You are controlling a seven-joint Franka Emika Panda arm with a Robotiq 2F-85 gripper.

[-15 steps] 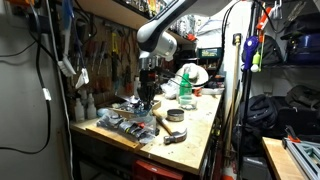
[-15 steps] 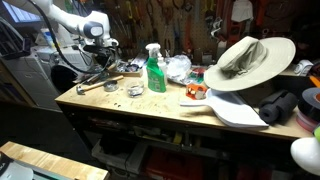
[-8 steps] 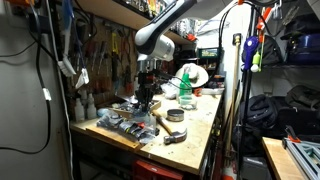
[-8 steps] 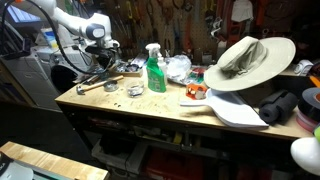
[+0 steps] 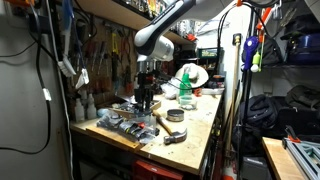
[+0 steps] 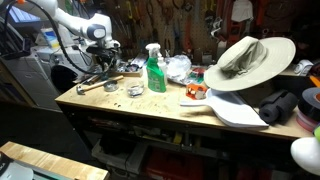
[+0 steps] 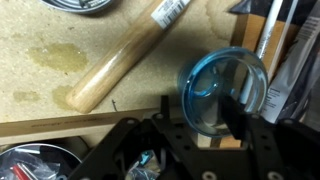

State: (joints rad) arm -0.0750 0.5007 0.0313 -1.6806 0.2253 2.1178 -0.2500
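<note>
Blue cup (image 7: 222, 85) just ahead of end effector (image 7: 200, 118); jaws spread, one finger overlapping cup.

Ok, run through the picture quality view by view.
Wrist view: soft focus, wooden handle and blue dish blurred, gripper a dark shape at the bottom. In an exterior view the arm and workbench are brightly lit; in an exterior view the hat is brightest.

Exterior views: shared workbench (image 5: 195, 122) (image 6: 150, 106) from opposite ends, mid-range; wrist view: close, down past end effector (image 7: 200, 110).
</note>
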